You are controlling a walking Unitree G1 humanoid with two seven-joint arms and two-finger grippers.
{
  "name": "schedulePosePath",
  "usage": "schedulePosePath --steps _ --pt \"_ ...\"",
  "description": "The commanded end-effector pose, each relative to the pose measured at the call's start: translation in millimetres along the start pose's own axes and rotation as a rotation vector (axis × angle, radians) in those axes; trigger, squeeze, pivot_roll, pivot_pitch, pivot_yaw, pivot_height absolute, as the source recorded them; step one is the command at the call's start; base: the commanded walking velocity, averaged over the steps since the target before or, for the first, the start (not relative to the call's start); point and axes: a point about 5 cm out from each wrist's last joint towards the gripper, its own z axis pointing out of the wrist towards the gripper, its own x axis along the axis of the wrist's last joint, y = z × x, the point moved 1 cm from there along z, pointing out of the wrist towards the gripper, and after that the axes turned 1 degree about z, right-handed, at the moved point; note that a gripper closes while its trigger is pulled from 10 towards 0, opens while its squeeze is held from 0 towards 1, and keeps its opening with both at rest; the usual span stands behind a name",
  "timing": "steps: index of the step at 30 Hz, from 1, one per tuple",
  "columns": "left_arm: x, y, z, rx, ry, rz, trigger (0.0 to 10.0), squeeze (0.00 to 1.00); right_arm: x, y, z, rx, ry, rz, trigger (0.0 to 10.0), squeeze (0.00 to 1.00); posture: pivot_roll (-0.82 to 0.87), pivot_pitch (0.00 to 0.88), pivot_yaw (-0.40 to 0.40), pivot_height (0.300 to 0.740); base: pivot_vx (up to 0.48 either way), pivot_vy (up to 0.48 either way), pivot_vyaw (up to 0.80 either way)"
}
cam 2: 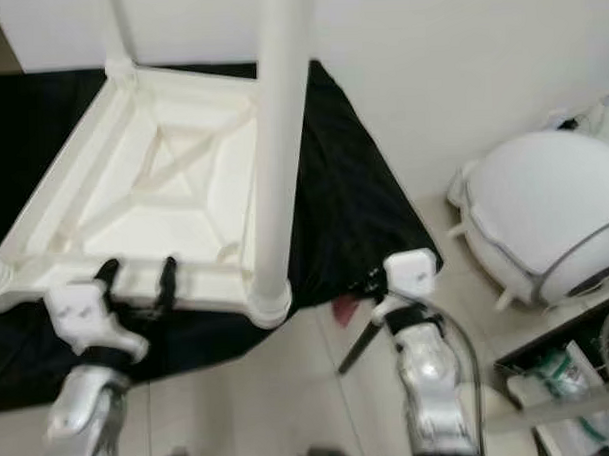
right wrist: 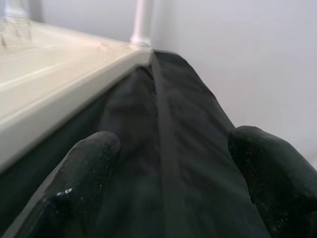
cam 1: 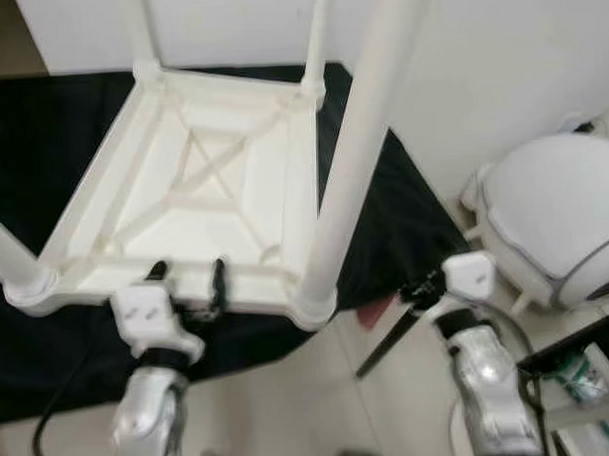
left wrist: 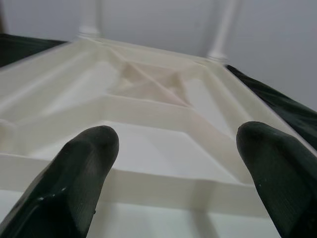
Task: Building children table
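Left gripper (cam 1: 189, 279) spread at table (cam 1: 213, 181) edge.

A table on a pale tiled floor (cam 1: 291, 409) carries a black cloth (cam 1: 42, 147) laid against the white wall. On the cloth a white table (cam 1: 198, 187) lies upside down, legs up, its near edge close to the cloth's near edge. A white round appliance (cam 1: 554, 214) sits on the floor, right of the cloth.

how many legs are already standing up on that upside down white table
4: one at each corner of the upturned white table. Near right leg, near left leg, far left leg, far right leg. None looks hidden.
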Motion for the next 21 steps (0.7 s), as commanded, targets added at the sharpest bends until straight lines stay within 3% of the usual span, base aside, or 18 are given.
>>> schedulePosePath --steps 1,16,19,21 --pt "0 -3.5 -3.3 0.05 0.007 -0.028 10.0 0.0 2 -10.8 3.1 0.033 0.011 0.012 10.0 0.15 0.03 0.02 -0.064 0.74 0.259 0.0 0.0" --pt "-1 -2.8 -8.2 0.045 -0.005 -0.017 10.0 0.0 -2 -4.0 -6.0 0.062 -0.012 0.004 10.0 0.16 0.03 0.034 -0.06 0.74 0.0 0.0 0.0" --pt "-1 -2.3 -9.6 0.026 -0.011 -0.02 10.0 0.0 0 -3.8 -9.6 0.107 -0.014 0.012 10.0 0.16 0.03 0.035 -0.052 0.74 0.0 0.0 0.0" --pt "0 0.8 -12.2 -0.046 -0.018 -0.01 10.0 0.0 1 -6.8 -15.8 0.219 -0.033 0.035 10.0 0.15 0.02 0.039 -0.047 0.74 0.0 0.0 0.0"
